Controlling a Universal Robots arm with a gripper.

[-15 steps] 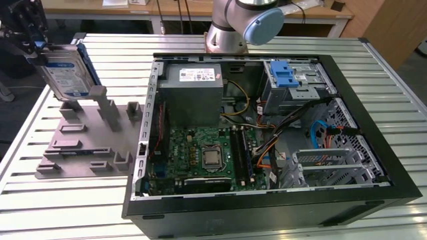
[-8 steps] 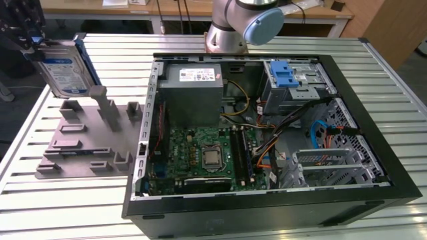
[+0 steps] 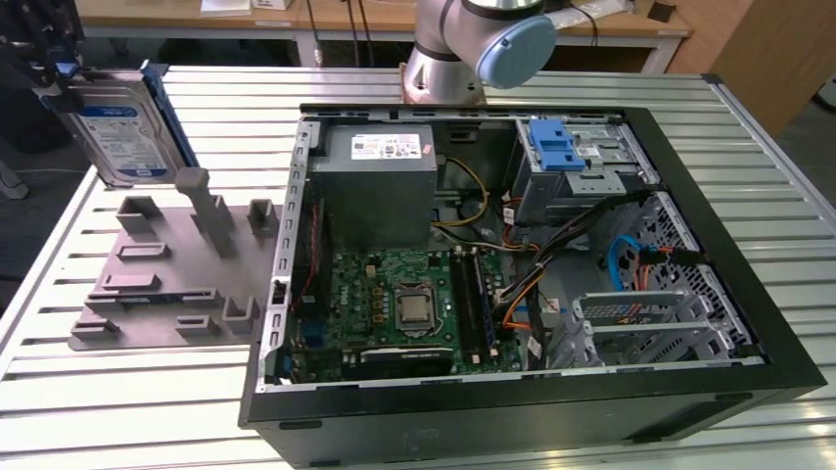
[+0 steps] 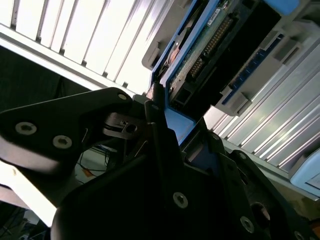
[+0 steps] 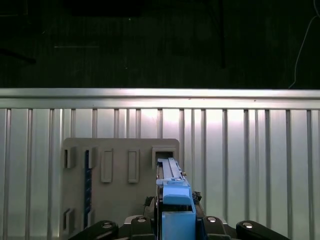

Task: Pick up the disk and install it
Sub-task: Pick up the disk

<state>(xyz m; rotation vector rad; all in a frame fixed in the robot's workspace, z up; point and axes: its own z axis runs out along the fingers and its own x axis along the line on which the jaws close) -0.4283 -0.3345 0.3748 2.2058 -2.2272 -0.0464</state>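
Note:
In the exterior view, the disk (image 3: 124, 132) hangs upright at the far left, with a blue-and-white label and blue rails on its edges. My gripper (image 3: 55, 73) is shut on its upper part and holds it just above the gray holder plate (image 3: 157, 279) with its posts. The first wrist view looks down along the disk's blue rail (image 5: 175, 197) at the holder plate (image 5: 117, 182) below, and my gripper (image 5: 175, 225) clamps the disk from both sides. In the second wrist view the disk's circuit-board side (image 4: 210, 50) sits between the dark fingers (image 4: 160, 130).
An open computer case (image 3: 731, 377) lies on the slatted metal table (image 3: 117, 392) at the exterior view's right. Inside it are a gray power supply (image 3: 372, 191), a motherboard (image 3: 392, 304) and a drive cage with a blue latch (image 3: 565, 147). The arm's base (image 3: 451, 59) stands behind the case.

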